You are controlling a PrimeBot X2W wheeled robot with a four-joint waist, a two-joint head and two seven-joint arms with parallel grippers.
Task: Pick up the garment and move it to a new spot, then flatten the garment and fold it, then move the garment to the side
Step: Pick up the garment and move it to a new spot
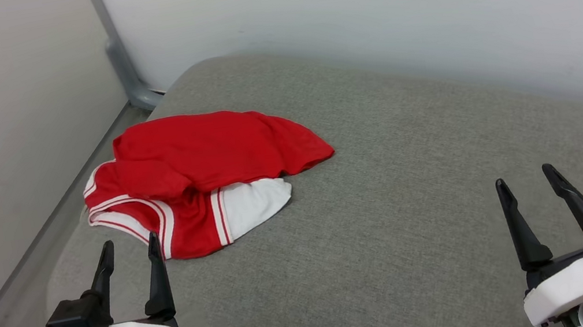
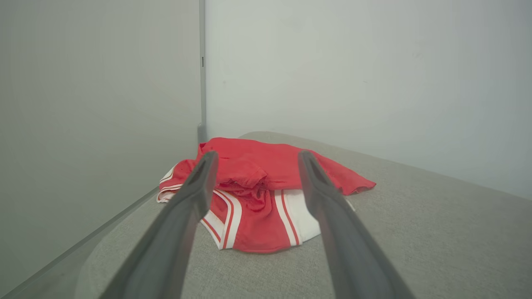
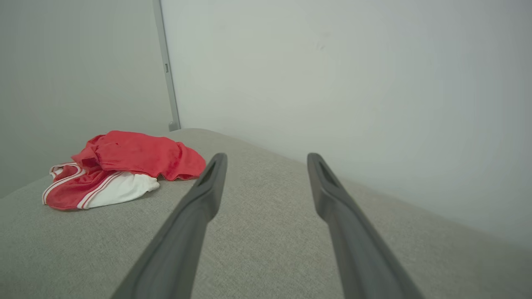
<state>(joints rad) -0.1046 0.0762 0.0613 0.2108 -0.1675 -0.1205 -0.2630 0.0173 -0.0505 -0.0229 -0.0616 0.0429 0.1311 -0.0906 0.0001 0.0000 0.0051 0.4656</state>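
Two grippers hover with their jaws spread wide and nothing between them. The left gripper (image 1: 128,243) is above the near left corner of the grey cushion (image 1: 409,238), and the right gripper (image 1: 523,176) is above its near right part. Neither touches cloth, a ready stance that fits a task I judge not yet begun. The garment (image 1: 198,166) lies in a crumpled heap on the cushion's far left part, close to its left edge. Its red body is bunched on top, while a white sleeve and striped trim poke out underneath on the side toward the cushion's near edge. In the left wrist view the heap sits framed between that arm's fingers, so the left arm looks best placed for the first grab, probably at the striped hem nearest it. The right gripper is well apart from the heap, across the cushion's bare middle. That open stretch seems the natural new spot for spreading and folding. A pale wall (image 1: 359,0) rises behind the cushion's far edge, and a grey post (image 1: 118,56) stands at its far left corner.
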